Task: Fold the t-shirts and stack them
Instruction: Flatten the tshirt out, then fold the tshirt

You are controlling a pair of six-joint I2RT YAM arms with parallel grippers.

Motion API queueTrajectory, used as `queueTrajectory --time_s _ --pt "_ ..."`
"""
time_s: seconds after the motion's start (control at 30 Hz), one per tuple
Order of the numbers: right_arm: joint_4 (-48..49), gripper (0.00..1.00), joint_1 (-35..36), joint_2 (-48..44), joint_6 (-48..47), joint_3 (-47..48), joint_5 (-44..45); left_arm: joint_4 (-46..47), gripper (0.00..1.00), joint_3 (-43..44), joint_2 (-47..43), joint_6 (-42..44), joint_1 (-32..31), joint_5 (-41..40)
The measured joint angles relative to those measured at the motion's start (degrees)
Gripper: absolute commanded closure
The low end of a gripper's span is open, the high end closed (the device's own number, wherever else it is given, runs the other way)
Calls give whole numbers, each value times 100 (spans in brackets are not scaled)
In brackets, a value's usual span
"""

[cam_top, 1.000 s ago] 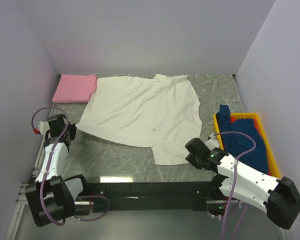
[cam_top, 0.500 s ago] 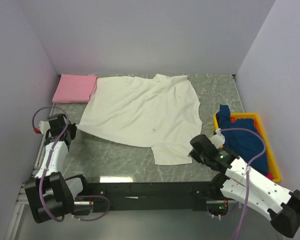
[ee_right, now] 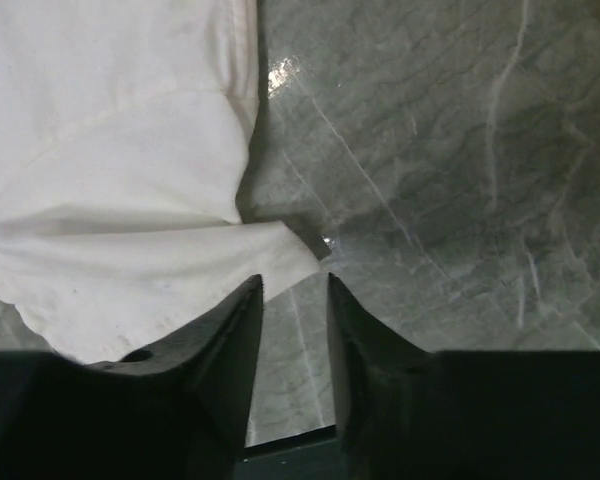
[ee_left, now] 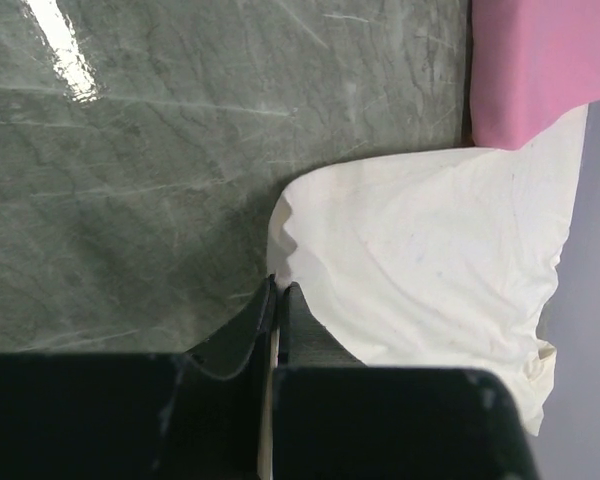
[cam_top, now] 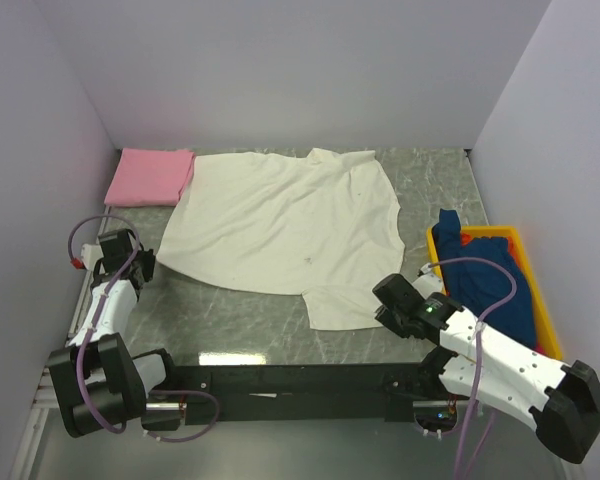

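L end effector pinches cream t-shirt corner, 9 o'clock. R end effector spread, just beside 5 o'clock sleeve.

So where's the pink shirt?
In the top view, the folded pink t-shirt lies at the far left corner of the table, right beside the spread-out cream-white t-shirt on its right.

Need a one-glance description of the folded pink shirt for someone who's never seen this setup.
Start at the grey marbled table and go to its far left corner. There lies the pink cotton t-shirt, right beside the spread cream-white t-shirt. It is the only garment folded into a neat flat rectangle.
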Motion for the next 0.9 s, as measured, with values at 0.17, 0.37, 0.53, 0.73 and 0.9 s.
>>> queueTrajectory --time_s 0.17,0.37,0.53,0.73,0.9 --pt "260 53 0 280 -4 -17 -37 15 99 0 0 2 0 20" --pt "590 52 0 778 -9 -72 -46 37 99 0 0 2 0 35" --pt "750 54 0 1147 -48 -70 -46 37 99 0 0 2 0 42" --pt "846 66 0 1193 -103 -61 -33 39 99 0 0 2 0 42" --pt "876 78 0 1311 -184 -42 -11 39 99 0 0 2 0 42"
